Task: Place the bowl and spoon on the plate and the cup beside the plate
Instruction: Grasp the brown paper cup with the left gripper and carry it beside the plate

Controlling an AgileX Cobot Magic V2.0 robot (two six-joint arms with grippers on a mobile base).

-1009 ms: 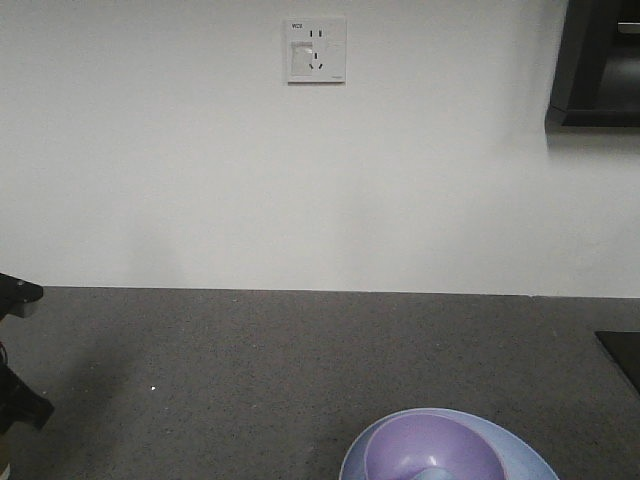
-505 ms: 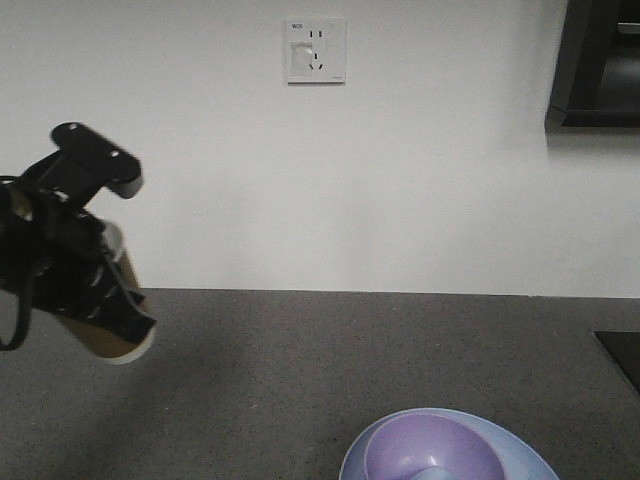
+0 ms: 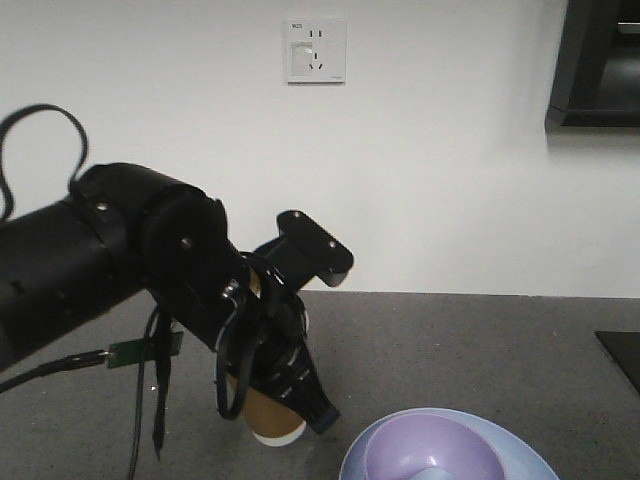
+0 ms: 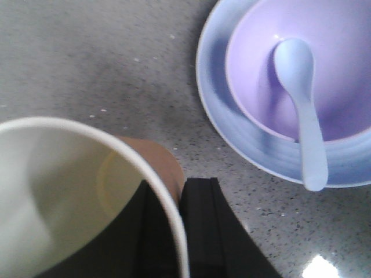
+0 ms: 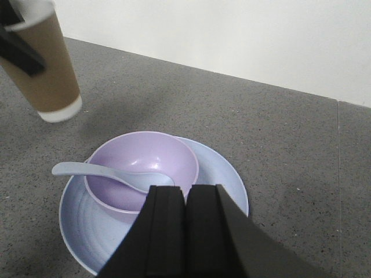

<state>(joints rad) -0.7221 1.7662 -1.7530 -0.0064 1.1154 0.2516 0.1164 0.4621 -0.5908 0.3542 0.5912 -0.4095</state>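
The lavender bowl (image 5: 145, 159) sits on the pale blue plate (image 5: 226, 179). The spoon (image 5: 93, 172) lies with its scoop in the bowl and its handle over the rim. My left gripper (image 4: 177, 214) is shut on the brown paper cup (image 3: 272, 420), with one finger inside the rim and one outside. The cup (image 5: 49, 69) hangs tilted, low over the counter, just left of the plate (image 3: 520, 452). My right gripper (image 5: 186, 197) is shut and holds nothing, above the plate's near edge. The left wrist view shows the bowl (image 4: 342, 75), spoon (image 4: 304, 110) and plate (image 4: 232, 121) at upper right.
The dark speckled counter (image 3: 450, 340) runs back to a white wall with a socket (image 3: 316, 50). A black fixture (image 3: 600, 60) hangs at upper right. A black slab (image 3: 625, 355) lies at the counter's right edge. A seam (image 5: 337, 174) crosses the counter right of the plate.
The left arm has swung in from the left edge with the cup, moving right and up to beside the plate. Bowl, spoon and plate have stayed put.
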